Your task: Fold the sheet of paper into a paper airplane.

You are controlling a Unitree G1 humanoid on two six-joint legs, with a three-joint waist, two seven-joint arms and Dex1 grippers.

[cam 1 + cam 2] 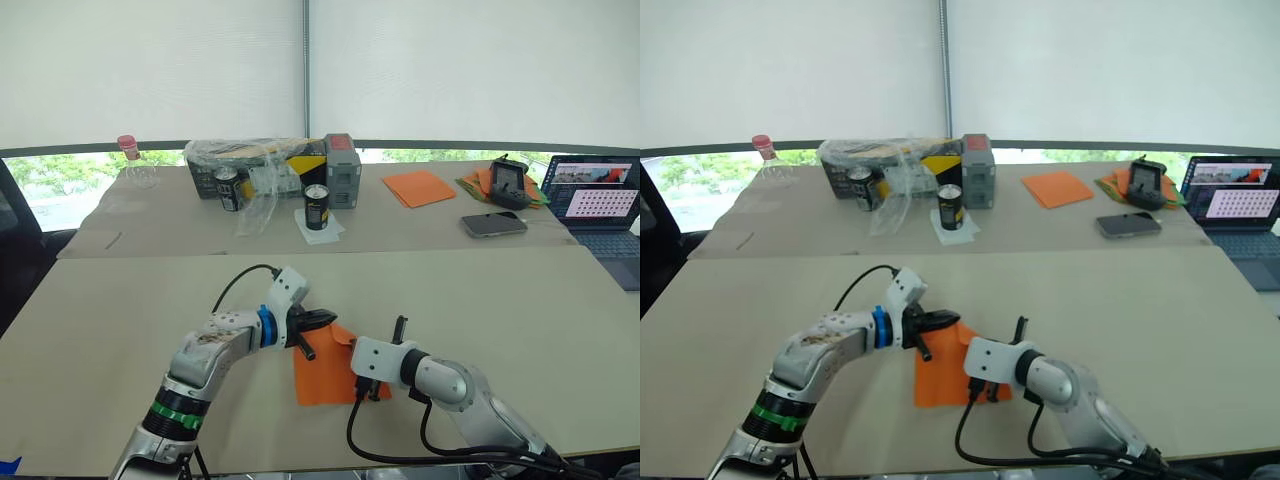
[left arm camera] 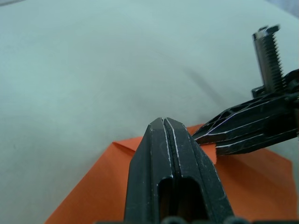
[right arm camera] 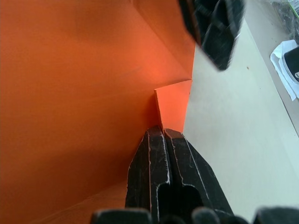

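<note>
Fingers pressed together on both the left gripper point(image 1: 322, 320) and the right gripper point(image 3: 162, 133) bear down on the thin bright orange sheet of paper point(image 1: 325, 378), lying flat near the beige worktop point(image 1: 480, 300)'s near edge, seemingly to flatten a folded corner.

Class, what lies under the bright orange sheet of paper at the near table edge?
The sheet of paper lies on the beige table. Whatever sits beneath its middle is covered; both hands overlap its edges.

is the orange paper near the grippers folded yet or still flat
Partly folded. The sheet of paper lies on the table with its top corner turned over, a small flap visible in the right wrist view; not yet a dart.
</note>
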